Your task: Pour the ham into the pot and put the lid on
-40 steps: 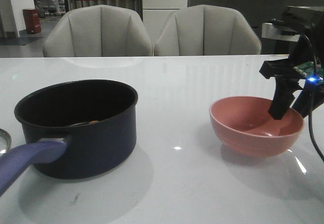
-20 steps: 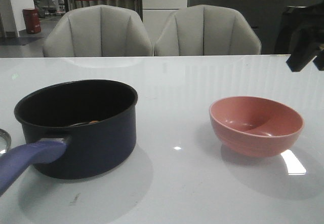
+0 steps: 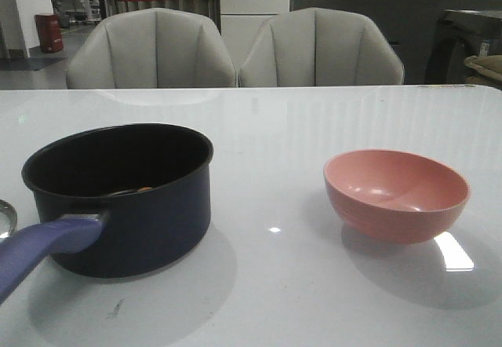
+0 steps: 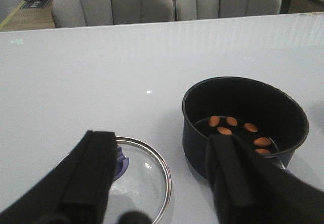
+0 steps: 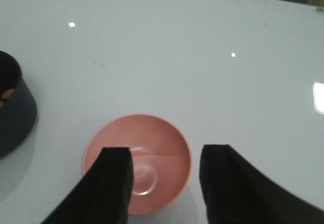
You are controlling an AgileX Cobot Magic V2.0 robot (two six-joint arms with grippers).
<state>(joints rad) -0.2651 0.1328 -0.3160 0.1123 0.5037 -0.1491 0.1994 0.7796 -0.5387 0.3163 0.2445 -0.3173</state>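
The dark pot [image 3: 118, 198] with its purple-blue handle [image 3: 39, 249] stands at the left of the table. In the left wrist view the pot [image 4: 283, 107] holds several orange-pink ham chunks [image 4: 235, 126]. The glass lid [image 4: 152, 183] with a steel rim and purple-blue knob [image 4: 120, 160] lies flat on the table beside the pot. My left gripper [image 4: 162, 140] is open and empty above the lid and the pot's near wall. My right gripper [image 5: 164, 153] is open and empty, high above the empty pink bowl [image 5: 152, 143]. Neither gripper shows in the front view.
The pink bowl [image 3: 396, 194] sits upright at the right of the table. A sliver of the lid's rim [image 3: 6, 217] shows at the far left edge. Two grey chairs [image 3: 235, 49] stand behind the table. The pot's edge [image 5: 12, 112] shows in the right wrist view.
My right gripper has lifted out of the pink bowl, moved up and to the right, and left the front view. The pot and bowl have not moved.
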